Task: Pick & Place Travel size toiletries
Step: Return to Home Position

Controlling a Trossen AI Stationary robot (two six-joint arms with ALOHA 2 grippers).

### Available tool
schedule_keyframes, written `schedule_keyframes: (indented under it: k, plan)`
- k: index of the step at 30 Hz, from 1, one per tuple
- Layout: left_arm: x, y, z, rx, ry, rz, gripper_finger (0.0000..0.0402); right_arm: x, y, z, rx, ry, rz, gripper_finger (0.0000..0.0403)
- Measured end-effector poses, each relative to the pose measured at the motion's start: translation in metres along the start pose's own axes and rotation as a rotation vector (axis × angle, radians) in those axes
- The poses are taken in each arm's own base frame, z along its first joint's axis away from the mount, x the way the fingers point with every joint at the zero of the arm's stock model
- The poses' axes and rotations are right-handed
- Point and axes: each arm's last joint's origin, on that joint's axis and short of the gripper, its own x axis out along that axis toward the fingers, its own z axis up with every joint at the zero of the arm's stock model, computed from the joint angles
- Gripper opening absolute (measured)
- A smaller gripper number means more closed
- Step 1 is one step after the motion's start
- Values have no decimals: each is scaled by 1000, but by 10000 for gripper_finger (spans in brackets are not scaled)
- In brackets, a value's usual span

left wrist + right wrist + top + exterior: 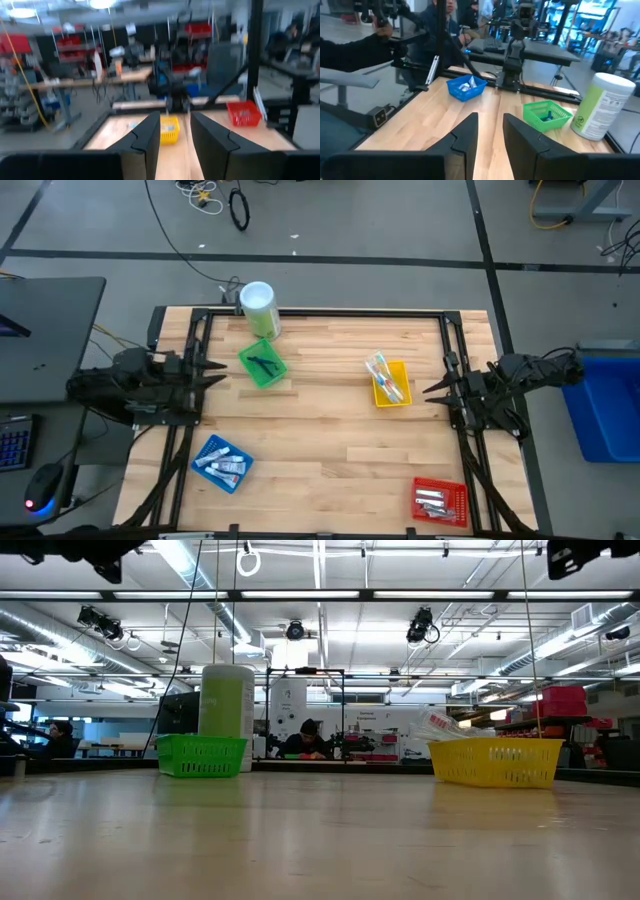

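Observation:
The toiletries lie sorted in four square trays. Thin black pieces sit in the green tray (263,364) (546,114). Toothbrushes stick up from the yellow tray (390,382) (495,761) (169,127). White tubes fill the blue tray (221,463) (465,87), and silvery pieces the red tray (440,501) (244,113). My left gripper (217,371) (175,134) hovers open at the table's left edge. My right gripper (432,390) (490,130) hovers open at the right edge. Neither touches anything.
A tall green canister with a white lid (259,309) (226,716) (601,105) stands at the far edge behind the green tray. Black frame rails run along the table's left, right and far edges. People work at benches in the room beyond.

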Motion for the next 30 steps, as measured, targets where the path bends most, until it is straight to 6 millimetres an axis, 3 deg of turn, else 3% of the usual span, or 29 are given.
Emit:
schedule_keyframes:
  k: [3, 8, 11, 13, 23, 30]
  plan:
    - [-14, 1, -7, 1, -84, -4, 116, -3, 0, -12, 4, -36, -19, 99]
    - [-6, -1, -11, 20, -90, -31, 116, -8, 1, -27, 9, -103, -44, 100]
    - [3, -4, -25, 41, -45, -47, 116, -7, 1, -38, 0, -118, -75, 100]
    - [7, -6, -27, 52, -117, -65, 116, -6, 1, -46, 0, -110, -103, 100]
    - [20, -14, -82, 101, -275, -67, 116, 17, 5, -81, 24, -60, -143, 100]
    - [20, -14, -83, 73, -264, -82, 116, 32, 6, -108, 31, -99, -179, 100]
